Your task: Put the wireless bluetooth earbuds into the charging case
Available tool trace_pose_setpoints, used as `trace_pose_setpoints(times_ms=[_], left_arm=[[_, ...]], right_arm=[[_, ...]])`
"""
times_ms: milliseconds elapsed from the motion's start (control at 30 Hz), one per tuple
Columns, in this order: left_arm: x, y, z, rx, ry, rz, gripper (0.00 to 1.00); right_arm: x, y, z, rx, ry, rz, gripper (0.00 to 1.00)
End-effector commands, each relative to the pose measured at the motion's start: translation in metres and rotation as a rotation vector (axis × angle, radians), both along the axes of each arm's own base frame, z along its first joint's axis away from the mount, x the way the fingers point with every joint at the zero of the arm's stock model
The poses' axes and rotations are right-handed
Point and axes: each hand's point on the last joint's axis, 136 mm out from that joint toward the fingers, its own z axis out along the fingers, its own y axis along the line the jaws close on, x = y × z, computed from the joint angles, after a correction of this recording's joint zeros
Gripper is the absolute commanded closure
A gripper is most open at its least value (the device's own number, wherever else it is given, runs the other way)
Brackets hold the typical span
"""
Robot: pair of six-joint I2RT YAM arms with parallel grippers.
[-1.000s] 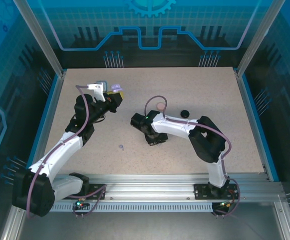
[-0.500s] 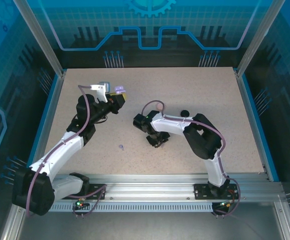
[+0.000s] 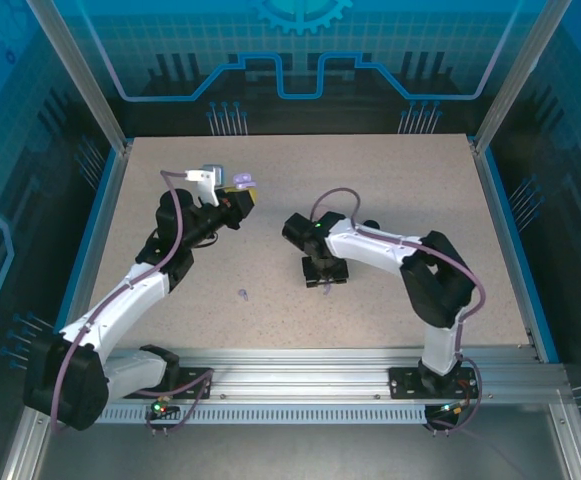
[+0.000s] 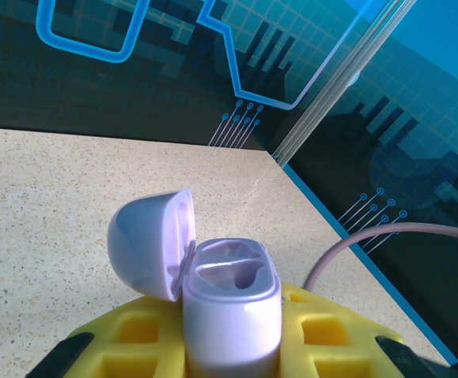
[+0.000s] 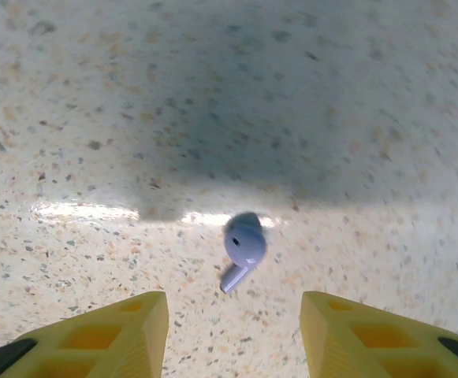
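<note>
My left gripper (image 3: 236, 192) is shut on the lilac charging case (image 4: 232, 315), holding it upright above the table at the back left. The lid (image 4: 150, 244) is flipped open to the left, and two hollow sockets show in the top. The yellow fingers (image 4: 327, 335) press against both sides of the case. My right gripper (image 5: 235, 335) is open and hovers just over the table near the middle. One lilac earbud (image 5: 243, 246) lies on the table between and just beyond its fingertips, untouched. A second lilac earbud (image 3: 242, 294) lies loose on the table to the left of it.
A small black round case (image 3: 371, 225) sits behind the right arm's forearm. The speckled table (image 3: 390, 170) is bounded by blue-edged glass walls (image 3: 505, 220) on three sides, and the arms' rail runs along the near edge.
The right gripper has moved right, and its jaws have spread wider over the earbud. The left arm with the case has shifted slightly right.
</note>
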Motion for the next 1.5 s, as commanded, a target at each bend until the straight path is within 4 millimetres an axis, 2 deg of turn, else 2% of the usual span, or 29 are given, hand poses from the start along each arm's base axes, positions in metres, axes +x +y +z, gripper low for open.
trace_pose_setpoints(times_ms=[0, 500, 1467], left_arm=[[-0.001, -0.006, 0.004, 0.000, -0.017, -0.021, 1.00], [0.001, -0.010, 0.002, 0.003, -0.016, -0.029, 1.00], [0.001, -0.016, 0.002, 0.017, -0.018, -0.047, 1.00]], right_arm=[[-0.007, -0.008, -0.003, 0.027, 0.001, -0.262, 0.53], [0.002, -0.009, -0.024, 0.024, -0.002, -0.385, 0.56], [0.000, -0.021, -0.058, 0.010, 0.021, -0.381, 0.72]])
